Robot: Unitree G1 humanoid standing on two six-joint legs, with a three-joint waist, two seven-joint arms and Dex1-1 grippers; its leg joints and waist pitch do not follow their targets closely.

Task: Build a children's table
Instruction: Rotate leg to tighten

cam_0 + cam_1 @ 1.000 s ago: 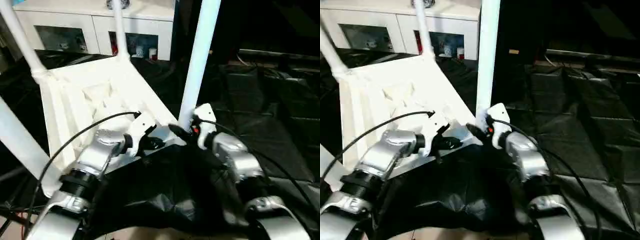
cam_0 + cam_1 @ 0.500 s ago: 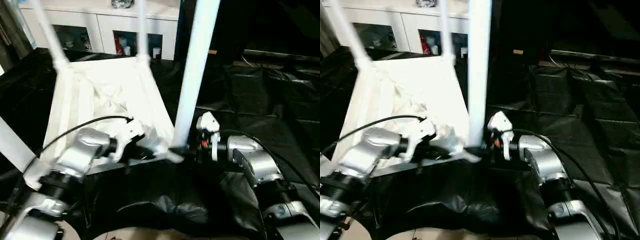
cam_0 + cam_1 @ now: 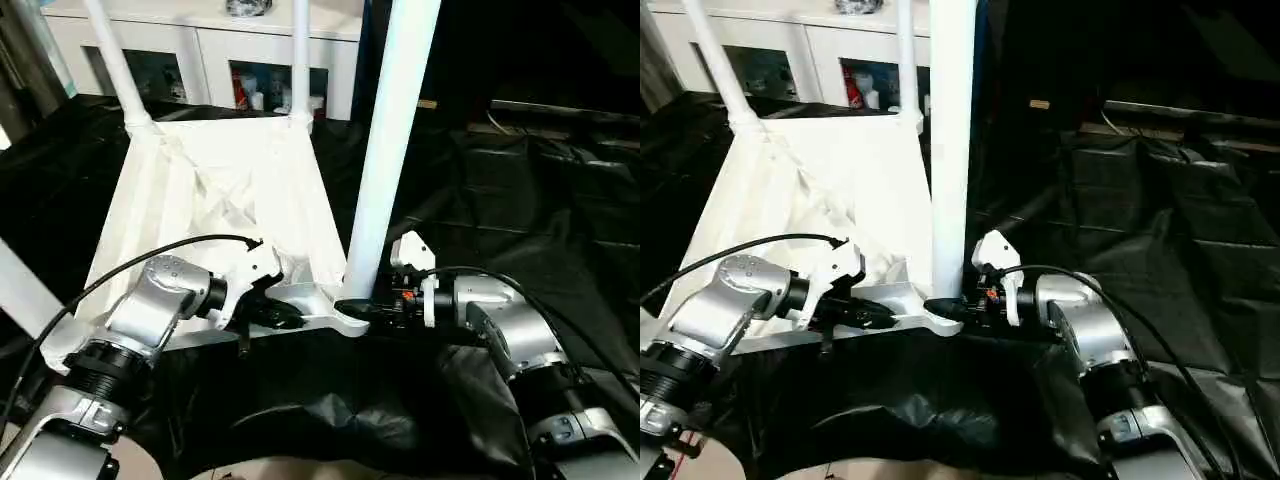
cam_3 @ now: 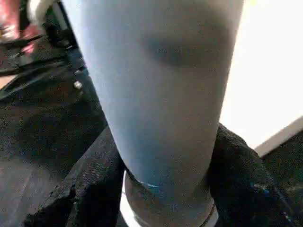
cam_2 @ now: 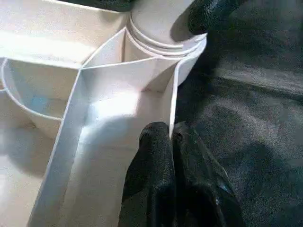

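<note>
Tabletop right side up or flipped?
Flipped: the tabletop shows its ribbed underside, and legs rise from its corners.

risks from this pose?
1. The right tool has its fingers around the base of the near leg; the leg is tall, so a sideways pull could tilt it in its socket.
2. The left tool pinches only a thin rim of the upturned tabletop; it may slip.
3. The black sheet is wrinkled; the tabletop could slide.
</note>
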